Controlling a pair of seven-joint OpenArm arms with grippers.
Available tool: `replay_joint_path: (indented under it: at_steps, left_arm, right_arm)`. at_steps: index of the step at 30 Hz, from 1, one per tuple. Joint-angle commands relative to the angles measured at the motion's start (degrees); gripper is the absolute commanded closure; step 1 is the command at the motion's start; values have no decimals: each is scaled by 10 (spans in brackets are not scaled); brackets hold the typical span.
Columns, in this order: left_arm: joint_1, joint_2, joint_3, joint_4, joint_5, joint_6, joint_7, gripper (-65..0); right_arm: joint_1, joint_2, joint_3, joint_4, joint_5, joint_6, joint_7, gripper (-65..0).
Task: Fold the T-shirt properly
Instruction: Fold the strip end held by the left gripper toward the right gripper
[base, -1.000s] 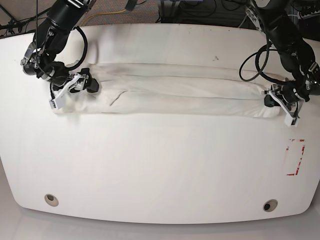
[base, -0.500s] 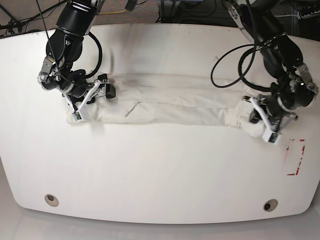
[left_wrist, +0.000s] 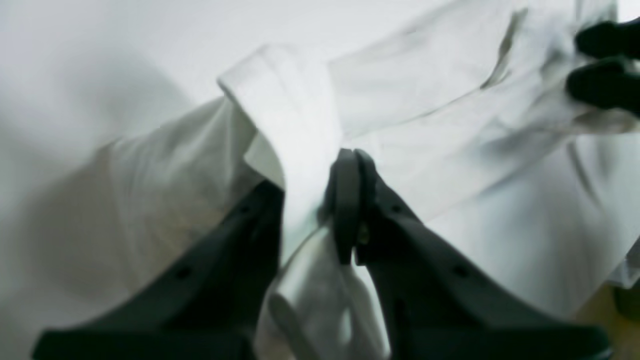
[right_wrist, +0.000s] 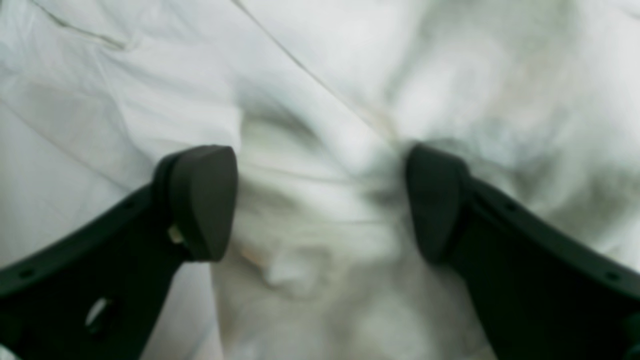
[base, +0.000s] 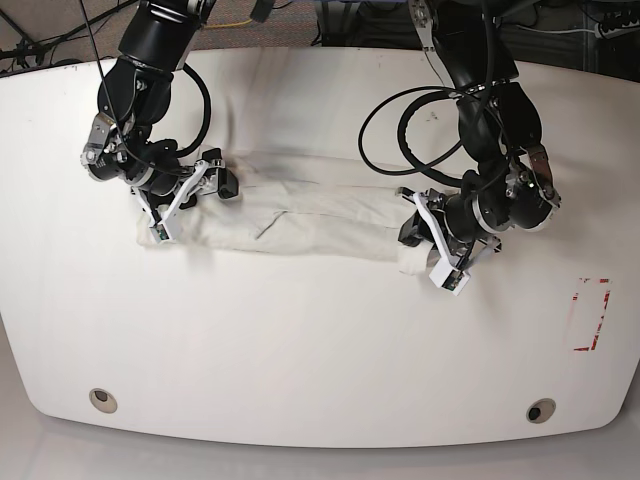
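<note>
The cream T-shirt (base: 310, 215) lies as a long, narrow folded strip across the white table (base: 320, 350). No graphic shows. My left gripper (base: 435, 250), on the right in the base view, is shut on the strip's right end. The left wrist view shows its fingers (left_wrist: 345, 200) pinching a bunched fold of the T-shirt (left_wrist: 300, 115) in my left gripper (left_wrist: 307, 185). My right gripper (base: 180, 195) stands at the strip's left end. In the right wrist view my right gripper (right_wrist: 320, 200) is open wide over rumpled T-shirt cloth (right_wrist: 325, 75), with nothing pinched.
A red-edged rectangle mark (base: 590, 315) lies on the table at the right. Two round holes (base: 101, 399) (base: 540, 411) sit near the front edge. Black cables loop around the left arm (base: 400, 110) above the shirt.
My left gripper has carried the shirt's right end leftwards, so the strip is shorter. My right gripper has shifted a little to the right and stays at the left end.
</note>
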Motion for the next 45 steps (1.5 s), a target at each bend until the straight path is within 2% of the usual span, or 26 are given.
replay_joint_path:
  at_steps: [1, 6, 8, 11, 16, 23, 28, 35, 37, 41, 45]
  left_arm:
    - [-11, 8, 0, -20, -6, -1, -25, 0]
    - [-15, 9, 0, -50, -7, -1, -32, 0]
    - [-26, 9, 0, -64, -7, -1, -32, -22]
    - [-32, 9, 10, -86, -7, -1, -33, -99]
    - [-32, 9, 22, -94, -10, -1, -47, -178]
    - [-31, 9, 116, -89, -10, -1, -54, -257]
    - [-32, 9, 186, -52, -12, 42, -54, -319]
    - [-31, 9, 240, 36, -7, 64, -56, -350]
    - [-31, -8, 240, 48, -7, 72, -57, -350]
    - [-28, -51, 231, 53, -7, 95, -58, -347]
    - [-17, -92, 185, 48, -7, 104, -58, -346]
  right_arm:
    - [-1, -1, -2, 0, -19, -3, -30, -509]
    - [-3, -1, -2, 0, -19, -3, -30, -509]
    - [-2, -3, -2, 0, -19, -3, -30, -509]
    - [-2, -3, -2, 0, -18, -3, -30, -509]
    - [0, -3, -2, 0, -18, -3, -30, -509]
    - [0, -3, -2, 0, -18, -3, -30, -509]
    - [6, -3, -2, 0, -18, -3, -30, -509]
    - [9, 0, -2, 7, -17, -3, -30, -509]
    - [8, 0, 1, 31, -5, -3, -32, -509]
    - [7, 2, 4, 85, 58, -3, -52, -509]
    - [9, 2, 66, 113, 105, -3, -81, -509]
